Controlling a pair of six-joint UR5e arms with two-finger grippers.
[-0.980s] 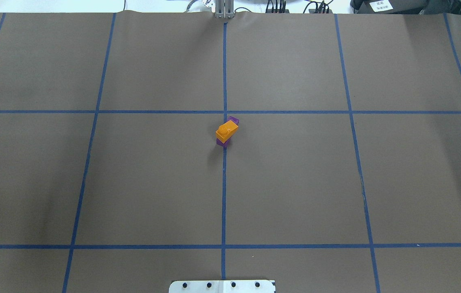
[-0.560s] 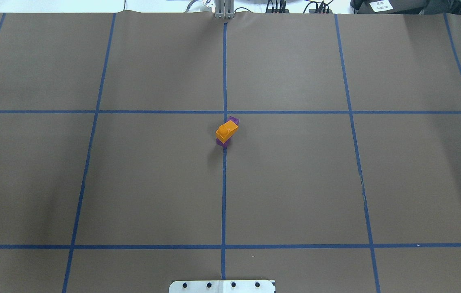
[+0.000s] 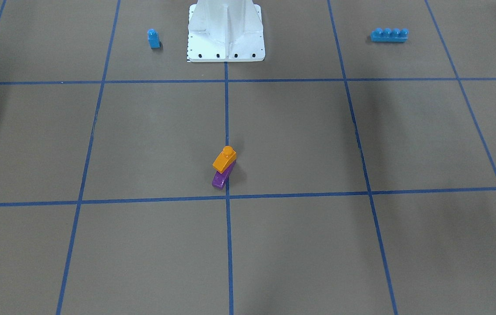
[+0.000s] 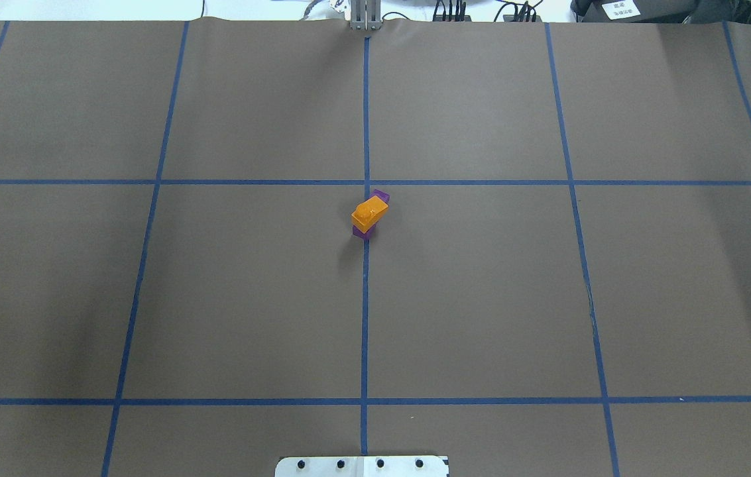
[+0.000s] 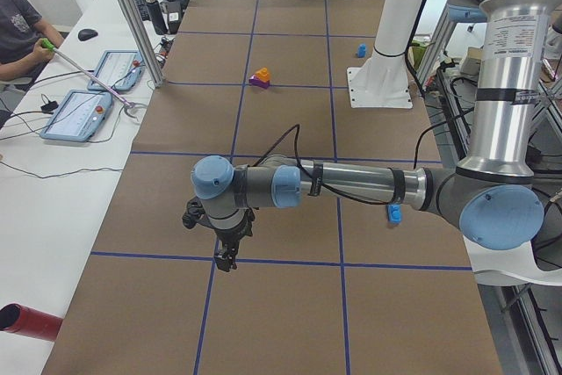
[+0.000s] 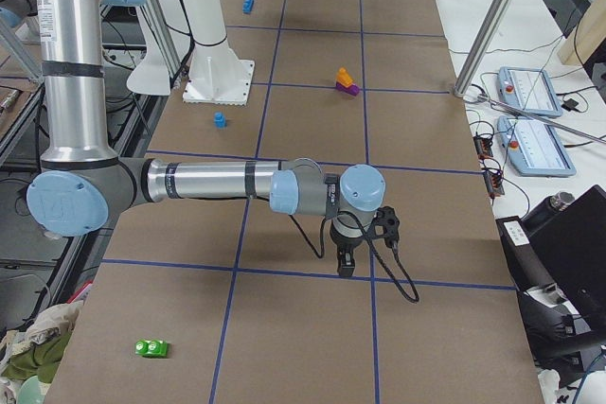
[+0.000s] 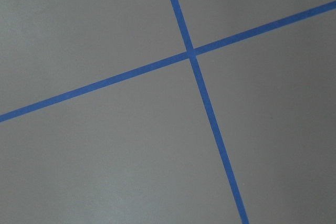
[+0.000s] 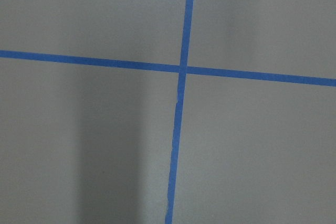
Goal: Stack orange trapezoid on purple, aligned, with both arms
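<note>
The orange trapezoid (image 4: pixel 369 212) sits on top of the purple block (image 4: pixel 363 231) near the table's centre, on the middle blue line. Purple shows past both ends of the orange. The stack also shows in the front-facing view, orange (image 3: pixel 224 159) over purple (image 3: pixel 221 177). No gripper is near it. My left gripper (image 5: pixel 226 256) points down over the table far from the stack, seen only in the exterior left view. My right gripper (image 6: pixel 346 262) does the same in the exterior right view. I cannot tell whether either is open or shut.
The white robot base (image 3: pixel 226 39) stands at the table's edge. A small blue block (image 3: pixel 153 38) and a long blue block (image 3: pixel 389 35) lie on either side of it. A green block (image 6: pixel 151 348) lies at the table's right end. Operator tablets (image 5: pixel 75 116) sit on a side bench.
</note>
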